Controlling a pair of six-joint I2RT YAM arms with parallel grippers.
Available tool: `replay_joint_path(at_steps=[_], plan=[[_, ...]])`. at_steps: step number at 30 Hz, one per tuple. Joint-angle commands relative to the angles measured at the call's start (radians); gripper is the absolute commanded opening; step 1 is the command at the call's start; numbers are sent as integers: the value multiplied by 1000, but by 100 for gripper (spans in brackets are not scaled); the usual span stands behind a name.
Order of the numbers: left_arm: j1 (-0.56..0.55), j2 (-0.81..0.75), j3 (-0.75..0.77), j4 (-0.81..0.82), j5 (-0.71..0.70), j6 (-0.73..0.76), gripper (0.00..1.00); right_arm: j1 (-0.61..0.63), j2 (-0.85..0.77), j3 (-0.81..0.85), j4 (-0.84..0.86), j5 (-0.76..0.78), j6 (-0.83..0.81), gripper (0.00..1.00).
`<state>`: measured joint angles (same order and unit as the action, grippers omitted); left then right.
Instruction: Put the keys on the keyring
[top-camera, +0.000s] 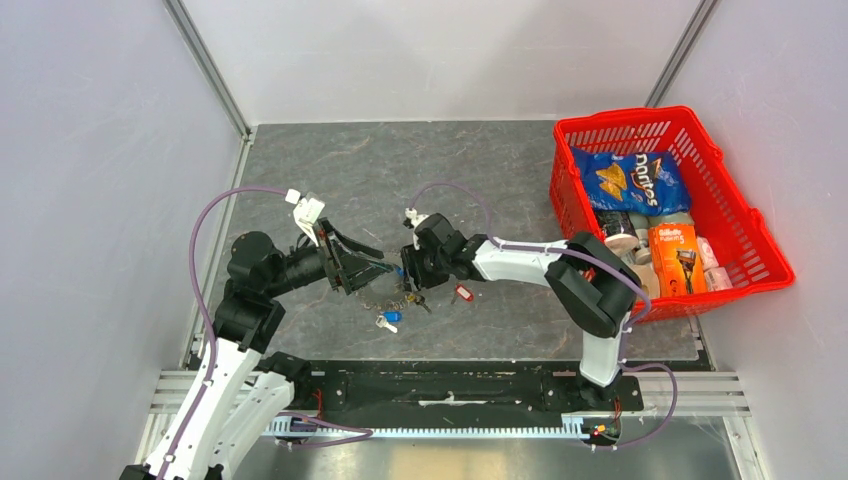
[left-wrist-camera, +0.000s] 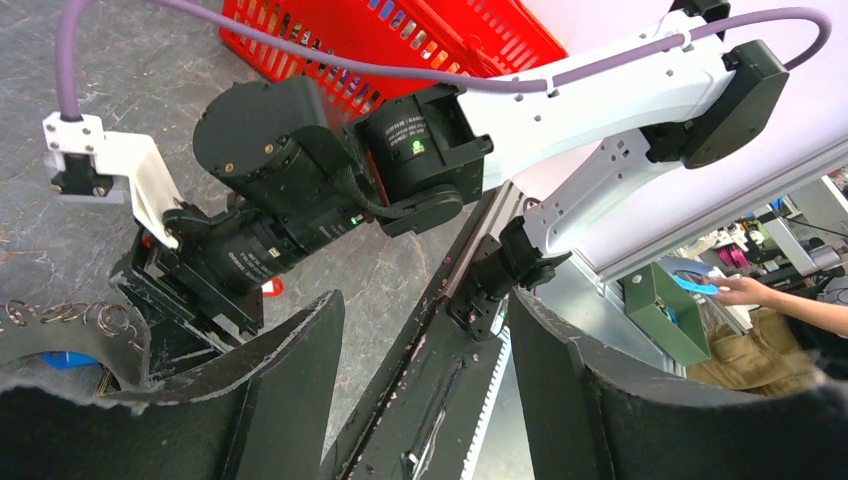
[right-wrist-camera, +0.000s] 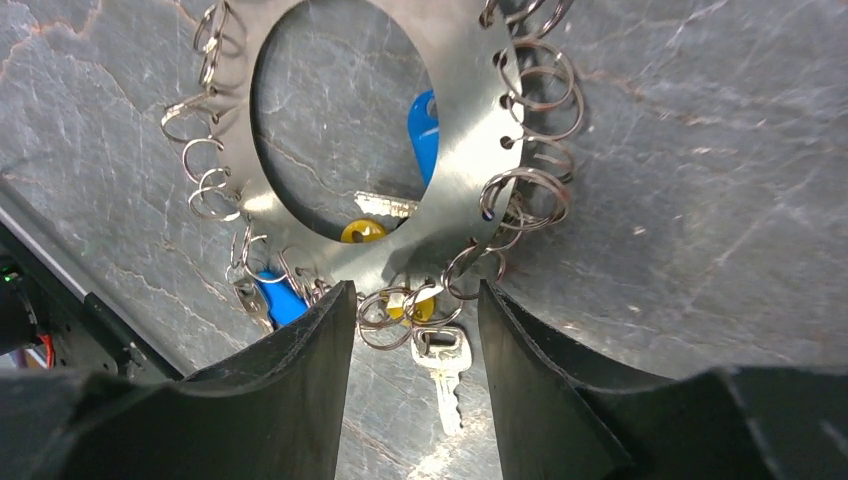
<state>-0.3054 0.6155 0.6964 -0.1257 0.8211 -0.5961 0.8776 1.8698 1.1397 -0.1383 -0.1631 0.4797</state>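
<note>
Right wrist view, keyring just ahead of the right gripper, jaws parted, nothing grasped.

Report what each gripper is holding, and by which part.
Left gripper: open, nothing between its fingers. Right gripper: the keyring's lower rim sits at its fingertips, but it is not pinched.
</note>
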Motion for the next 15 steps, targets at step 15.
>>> replay_joint_path(at_steps=[15], plan=[[-4,-8,8,11,9,39,68,-34,86,-87,289,0,234,25]])
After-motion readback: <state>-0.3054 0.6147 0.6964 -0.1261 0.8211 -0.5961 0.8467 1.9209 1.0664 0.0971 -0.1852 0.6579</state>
